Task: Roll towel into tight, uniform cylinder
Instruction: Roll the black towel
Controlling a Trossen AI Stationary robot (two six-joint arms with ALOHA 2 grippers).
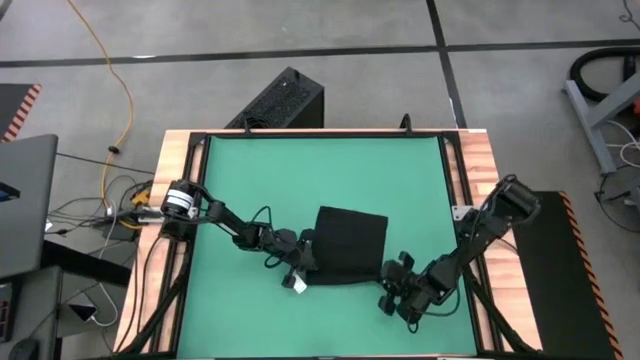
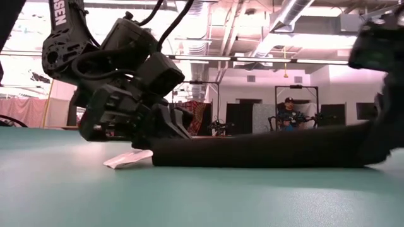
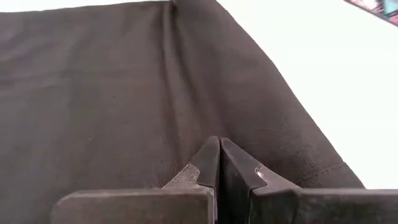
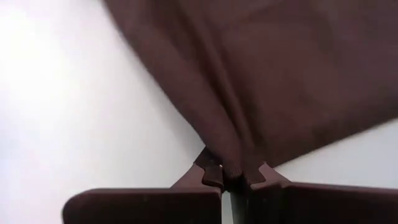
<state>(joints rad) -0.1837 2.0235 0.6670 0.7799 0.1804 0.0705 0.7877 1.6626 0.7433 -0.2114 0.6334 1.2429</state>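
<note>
The black towel (image 1: pixel 350 243) lies on the green mat (image 1: pixel 300 180), near its front middle, with its white tag (image 1: pixel 298 284) at the front left corner. My left gripper (image 1: pixel 306 256) is at the towel's left edge, fingers pressed together on the cloth (image 3: pixel 124 93) in the left wrist view. My right gripper (image 1: pixel 394 274) is at the front right corner, shut on a pinched fold of the towel (image 4: pixel 267 81). In the low view the towel (image 2: pixel 265 150) is a low dark band, with the tag (image 2: pixel 126 159) and left gripper (image 2: pixel 148 129) at its left end.
A black ribbed box (image 1: pixel 283 100) stands on the floor behind the table. Wooden table borders (image 1: pixel 478 160) frame the mat. A laptop (image 1: pixel 25 200) and cables are at the left. A person (image 2: pixel 289 113) sits far back in the room.
</note>
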